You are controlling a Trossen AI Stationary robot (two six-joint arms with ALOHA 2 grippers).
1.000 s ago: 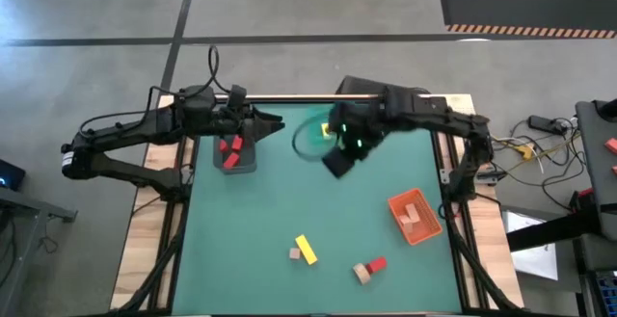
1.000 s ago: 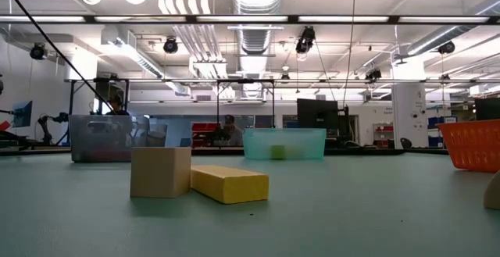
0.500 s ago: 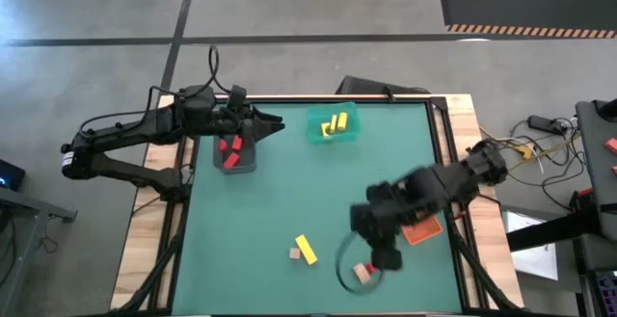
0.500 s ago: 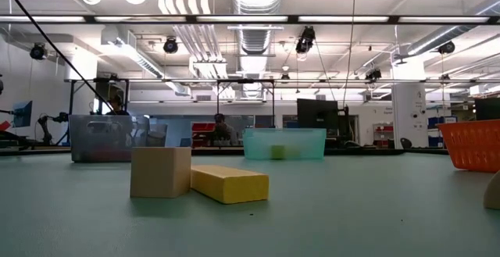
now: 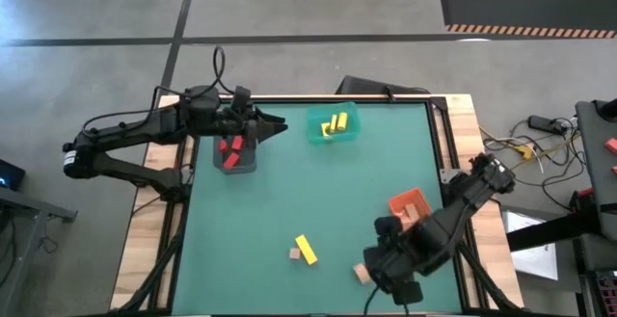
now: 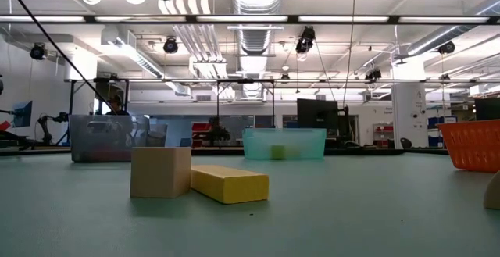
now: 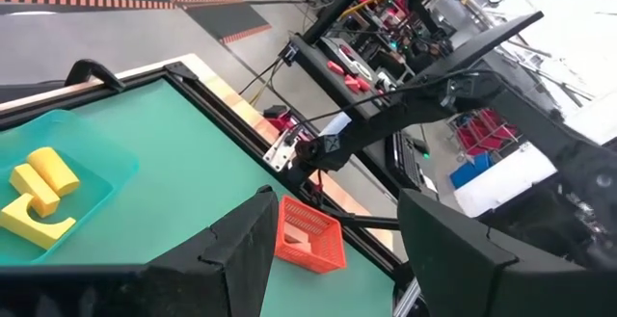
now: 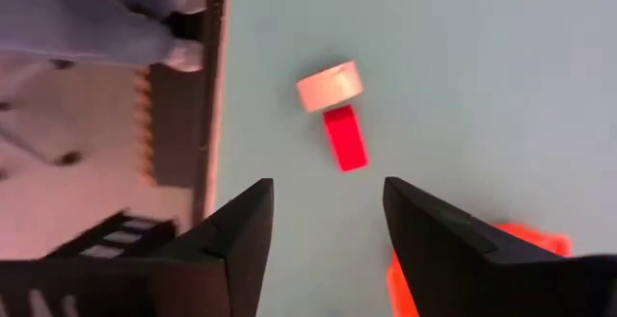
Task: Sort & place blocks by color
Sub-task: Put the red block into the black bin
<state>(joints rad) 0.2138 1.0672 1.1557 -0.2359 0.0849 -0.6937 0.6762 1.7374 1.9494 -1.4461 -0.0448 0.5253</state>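
Note:
In the high view my right gripper (image 5: 388,277) hovers open near the table's near edge, over the tan block (image 5: 361,274). The right wrist view shows that tan block (image 8: 328,85) and a red bar (image 8: 344,137) lying end to end on the mat beyond the open fingers (image 8: 323,223). A yellow bar (image 5: 306,250) and a tan cube (image 5: 293,254) lie side by side at near centre. My left gripper (image 5: 274,124) waits open beside the grey bin (image 5: 246,164), which holds red blocks (image 5: 229,148). The teal bin (image 5: 316,136) holds yellow blocks (image 5: 335,123).
The orange bin (image 5: 399,202) sits at the right, partly under my right arm, with tan blocks inside. In the low view the tan cube (image 6: 160,171) and yellow bar (image 6: 229,184) stand in front, with the bins behind. Open mat lies in the middle of the table.
My right arm has swung fast from the teal bin at the far side across the table to the near edge, ending over the tan and red blocks. The teal bin now stands uncovered with yellow blocks inside. No block on the mat has moved.

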